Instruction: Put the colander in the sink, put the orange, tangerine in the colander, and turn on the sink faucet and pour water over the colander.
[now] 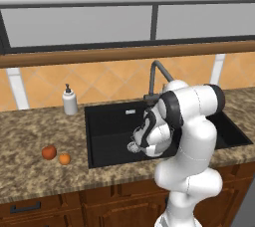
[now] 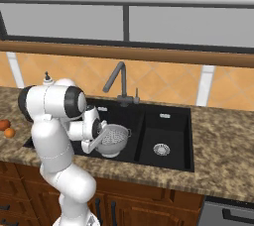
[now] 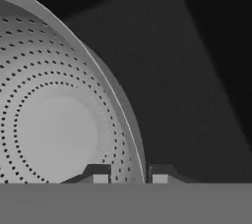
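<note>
While the claw (image 3: 126,179) is gripping the colander (image 2: 115,140) by its rim down in the sink's (image 2: 163,121) larger basin, it's risking a tip-over — letting go with the bowl tilted would be rolling it sideways.

You see a speckled brown granite counter (image 1: 30,176) carrying a white soap dispenser bottle with a dark pump (image 1: 69,100) near its back edge. Behind it runs an orange tiled backsplash (image 1: 99,84); brown wooden cabinet fronts (image 1: 60,208) stand below.
</note>
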